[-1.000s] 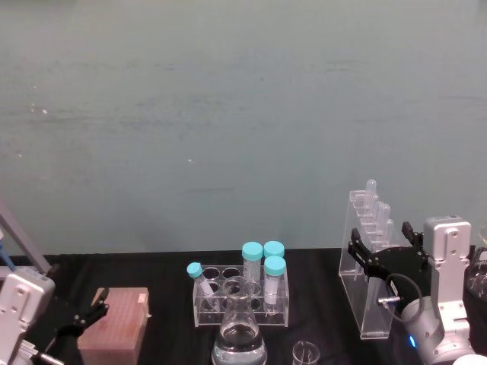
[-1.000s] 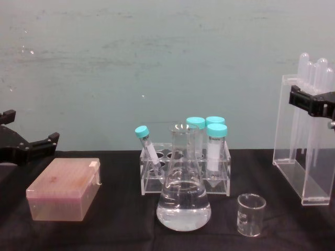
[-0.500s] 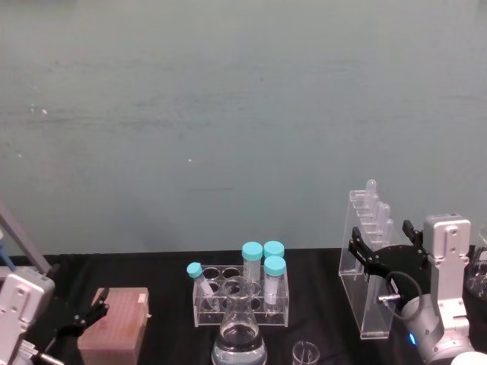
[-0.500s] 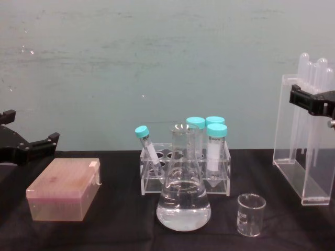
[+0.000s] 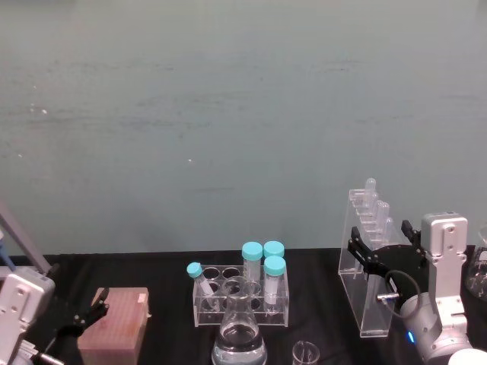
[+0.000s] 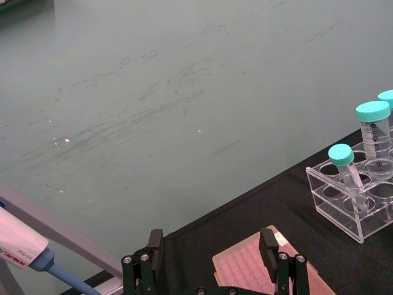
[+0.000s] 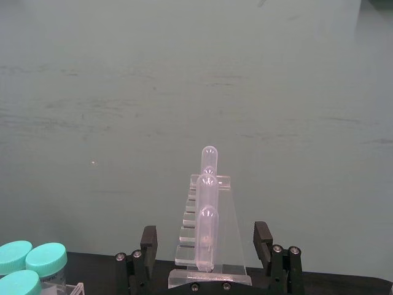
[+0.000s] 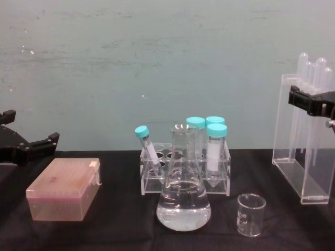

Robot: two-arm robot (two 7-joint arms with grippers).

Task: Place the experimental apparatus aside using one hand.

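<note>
While its fingers (image 7: 148,241) stand spread wide, the right gripper (image 5: 383,242) hangs level with the upper part of the pipette rack (image 8: 293,167) and holds nothing. From the right wrist, the rack is seen end on, its round-topped pipettes lined up one behind another in the gap between the two fingers. From the chest, one black finger crosses the front of the rack just below its top edge. Whether that finger touches the clear wall cannot be told.

The rack stands upright on the black surface (image 8: 120,225), far over on the robot's right and well apart from the other glassware. The small beaker (image 8: 250,214) sits near the front edge, between the rack and the flask (image 8: 183,201). The flask stands at front centre with clear liquid in its wide bottom. Just behind the flask is a clear tube rack (image 8: 152,180) with four teal-capped tubes. Three of them are upright, and the one at its left end leans.

On the robot's left, the left gripper (image 8: 29,130) hovers above the surface with its fingers also spread and nothing between them. A pink box (image 8: 63,188) lies on the surface just beside it. From the left wrist, the top of the box shows below and past the fingertips, with the tube rack farther off.
</note>
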